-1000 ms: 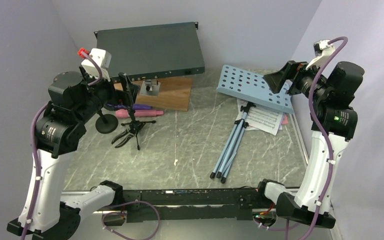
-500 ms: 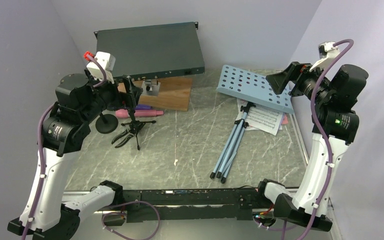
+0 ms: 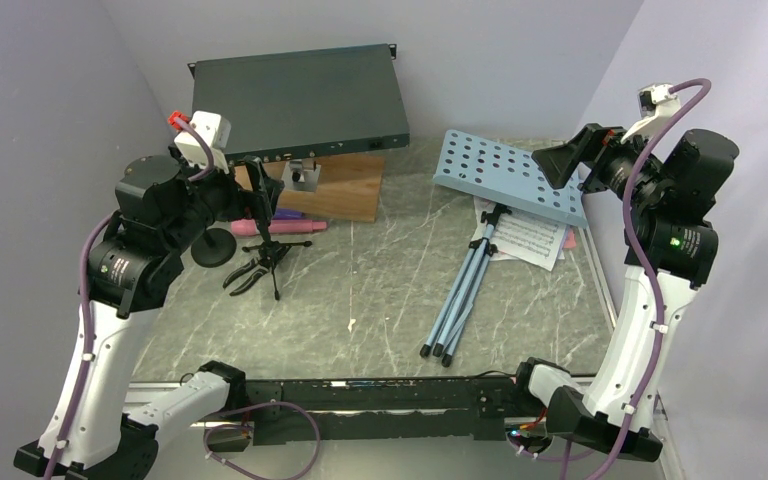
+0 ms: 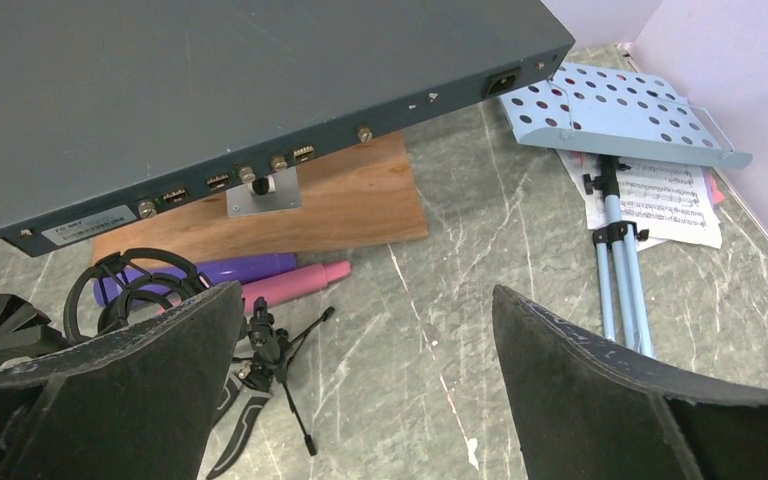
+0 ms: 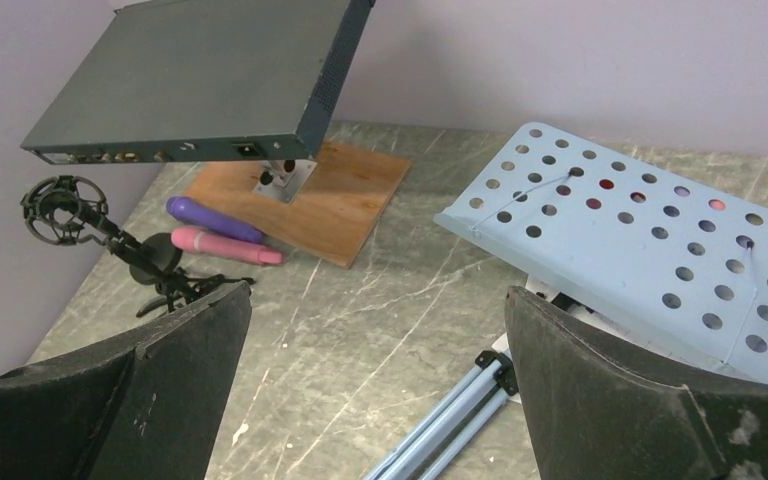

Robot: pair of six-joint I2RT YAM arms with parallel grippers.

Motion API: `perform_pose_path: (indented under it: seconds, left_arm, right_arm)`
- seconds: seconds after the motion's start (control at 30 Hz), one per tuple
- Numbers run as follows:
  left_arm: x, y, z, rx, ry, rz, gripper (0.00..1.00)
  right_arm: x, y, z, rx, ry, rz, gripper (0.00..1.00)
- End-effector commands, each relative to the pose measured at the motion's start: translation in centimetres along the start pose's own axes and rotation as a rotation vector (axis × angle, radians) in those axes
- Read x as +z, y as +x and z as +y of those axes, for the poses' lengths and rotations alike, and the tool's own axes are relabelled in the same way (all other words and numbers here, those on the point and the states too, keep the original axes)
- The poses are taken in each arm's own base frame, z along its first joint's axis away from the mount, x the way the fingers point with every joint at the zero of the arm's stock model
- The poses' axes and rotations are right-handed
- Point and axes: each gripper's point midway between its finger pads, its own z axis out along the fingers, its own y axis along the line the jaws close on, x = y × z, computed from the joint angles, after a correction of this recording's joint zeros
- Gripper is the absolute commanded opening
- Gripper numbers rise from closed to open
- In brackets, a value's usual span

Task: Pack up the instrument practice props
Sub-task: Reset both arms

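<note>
Both grippers hang above the grey marble-patterned worktop, jaws spread wide and holding nothing. The left gripper, at the left of the frame, hovers over the black tripod mic holder and the round-base mic holder. Just beyond, the purple microphone and pink microphone lie side by side along the wooden board, below the dark green rack box. At upper right, the right gripper sits above the light-blue music tripod, which lies tipped over the music sheets.
</note>
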Motion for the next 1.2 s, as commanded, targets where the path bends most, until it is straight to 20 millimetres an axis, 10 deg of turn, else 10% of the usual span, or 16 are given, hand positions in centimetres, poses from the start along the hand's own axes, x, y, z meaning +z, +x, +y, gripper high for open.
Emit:
perform_pose_path:
  seconds: [0.0, 1.17]
  left_arm:
    - [-0.4, -1.5, 0.1, -0.011, -0.008, -0.066, 0.99]
    - [-1.4, -1.6, -0.8, -0.016, 0.041, -0.095, 1.0]
  right_arm:
    - [-0.1, -0.9, 0.3, -0.02, -0.016, -0.034, 1.0]
    - [-0.1, -0.2, 0.8, -0.014, -0.047, -0.022, 1.0]
